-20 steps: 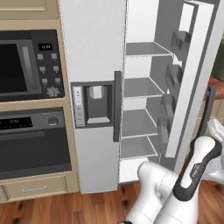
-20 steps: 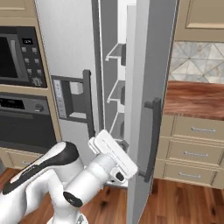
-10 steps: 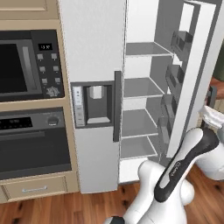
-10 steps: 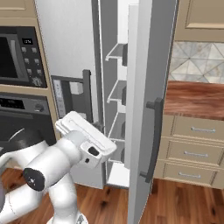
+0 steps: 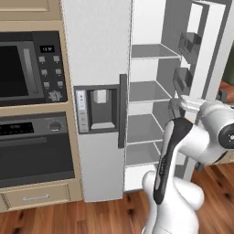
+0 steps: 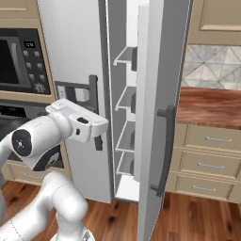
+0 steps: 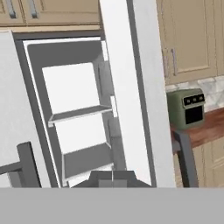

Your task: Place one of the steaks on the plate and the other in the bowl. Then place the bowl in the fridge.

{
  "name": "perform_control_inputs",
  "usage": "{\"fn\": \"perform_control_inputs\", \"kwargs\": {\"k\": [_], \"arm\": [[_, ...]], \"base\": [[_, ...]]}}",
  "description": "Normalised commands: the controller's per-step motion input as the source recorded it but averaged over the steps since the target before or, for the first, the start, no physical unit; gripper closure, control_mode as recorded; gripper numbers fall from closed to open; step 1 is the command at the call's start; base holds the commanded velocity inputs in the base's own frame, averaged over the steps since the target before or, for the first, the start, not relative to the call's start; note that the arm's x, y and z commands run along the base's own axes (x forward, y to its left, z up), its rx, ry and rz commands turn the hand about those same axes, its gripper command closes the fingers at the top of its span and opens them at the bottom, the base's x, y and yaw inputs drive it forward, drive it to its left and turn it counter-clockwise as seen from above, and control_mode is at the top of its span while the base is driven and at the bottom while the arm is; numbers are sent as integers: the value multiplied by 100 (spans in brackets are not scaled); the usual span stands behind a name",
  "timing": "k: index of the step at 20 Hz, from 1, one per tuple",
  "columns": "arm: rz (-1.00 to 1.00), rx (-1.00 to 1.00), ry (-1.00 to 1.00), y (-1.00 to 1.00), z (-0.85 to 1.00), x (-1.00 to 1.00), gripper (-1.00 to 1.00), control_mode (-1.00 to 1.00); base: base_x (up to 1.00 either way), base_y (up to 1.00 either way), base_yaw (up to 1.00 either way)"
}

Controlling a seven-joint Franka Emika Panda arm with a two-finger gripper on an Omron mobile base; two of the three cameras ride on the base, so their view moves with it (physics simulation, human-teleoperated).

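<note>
The fridge (image 5: 98, 55) stands with its right door (image 6: 162, 94) swung wide open and its left door, the one with the dispenser panel (image 5: 98, 109), closed. Grey shelves (image 5: 148, 91) sit stacked inside the open compartment, bare as far as the left base view shows. The white arm bends up in front of the opening, and the tool (image 6: 98, 140) hangs just ahead of the left door's dark handle in the right base view, apart from it. In the hand view the tool's tips (image 7: 113, 177) are pressed together at the bottom, clenched on nothing, looking straight into the fridge interior past the edge of the open door. To the left of the fridge sit the built-in microwave (image 5: 27, 68) and oven (image 5: 34, 146). To the right, a wooden counter (image 6: 212, 106) runs along the wall, and the hand view catches a small green toaster oven (image 7: 189, 108) standing on it beyond the open door.
</note>
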Motion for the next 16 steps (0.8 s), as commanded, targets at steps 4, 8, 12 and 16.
{"fn": "perform_control_inputs", "kwargs": {"k": [4,8,12,16], "arm": [[-9,-18,-1,3,-55,75,100,-100],[-13,-14,1,-8,-41,76,100,-100],[-9,-5,2,-25,-16,69,100,-100],[-4,2,23,-50,0,31,100,-100]], "base": [[0,0,0],[0,0,0],[0,0,0],[0,0,0]]}}
